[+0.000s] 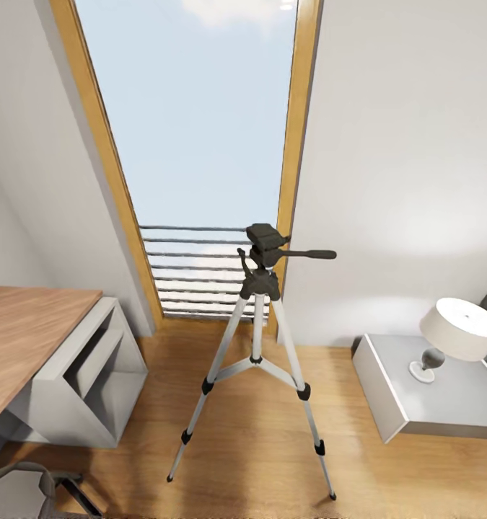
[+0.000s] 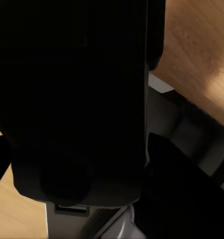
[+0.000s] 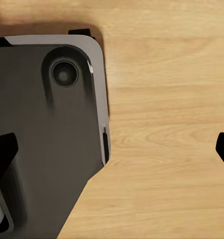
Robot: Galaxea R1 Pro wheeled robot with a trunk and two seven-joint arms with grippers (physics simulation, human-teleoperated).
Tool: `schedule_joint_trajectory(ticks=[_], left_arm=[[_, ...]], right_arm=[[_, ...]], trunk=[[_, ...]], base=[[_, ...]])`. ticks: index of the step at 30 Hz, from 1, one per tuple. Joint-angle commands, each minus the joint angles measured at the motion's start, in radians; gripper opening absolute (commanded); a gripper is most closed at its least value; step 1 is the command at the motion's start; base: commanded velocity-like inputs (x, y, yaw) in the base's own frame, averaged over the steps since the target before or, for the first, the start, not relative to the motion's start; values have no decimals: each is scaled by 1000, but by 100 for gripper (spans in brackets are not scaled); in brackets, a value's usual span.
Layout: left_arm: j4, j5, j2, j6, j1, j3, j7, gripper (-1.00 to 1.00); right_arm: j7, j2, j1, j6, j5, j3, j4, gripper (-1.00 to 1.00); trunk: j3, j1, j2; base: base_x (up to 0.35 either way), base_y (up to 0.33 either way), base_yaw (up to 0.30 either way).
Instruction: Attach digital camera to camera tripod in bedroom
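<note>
Ahead, faces the camera tripod (image 1: 260,288) standing on the light wood floor (image 1: 250,447) of the bedroom, close in front of a tall wood-framed window (image 1: 200,108) with horizontal rail bars (image 1: 192,267) low across it. Finds open floor on both sides of the splayed legs: on the left up to the white end of a wood-topped worktop (image 1: 27,324), on the right up to the near edge of a grey bedside table (image 1: 416,404) carrying a lamp (image 1: 459,328). Leaves bare boards between the two near feet and the bottom edge of the head view.

Loses part of an office chair (image 1: 19,490) at the near left corner, and the far right of the bedside table at the frame edge. Cannot make out much through the left wrist camera beyond a chunky black body pressed close to the lens, taken for the digital camera (image 2: 77,74), with slivers of floor past it. Shows the left tool (image 2: 77,159) clamped on that body, dark fingertips flanking it. Shows the right tool (image 3: 112,149) released, fingertips wide apart at opposite frame edges, above floor and a dark grey plate (image 3: 47,129), apparently part of the robot's own base.

Keeps the tripod's long axis vertical, black head (image 1: 267,236) on top, side handle (image 1: 308,254) pointing right, two legs spread toward the near side and the third back toward the window.
</note>
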Motion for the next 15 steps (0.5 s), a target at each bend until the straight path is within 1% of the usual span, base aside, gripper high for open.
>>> schedule_joint_trajectory(ticks=[1, 15], left_arm=[[0, 7, 0, -3, -1, -9, -1, -100], [0, 8, 1, -3, -1, -9, 0, -100]], right_arm=[[2, -1, -1, -6, 7, -8, 3, 100], [2, -1, -1, -5, 7, -9, 3, 100]], trunk=[[-3, 0, -1], [-26, 0, -1]], base=[[0, 0, 0], [0, 0, 0]])
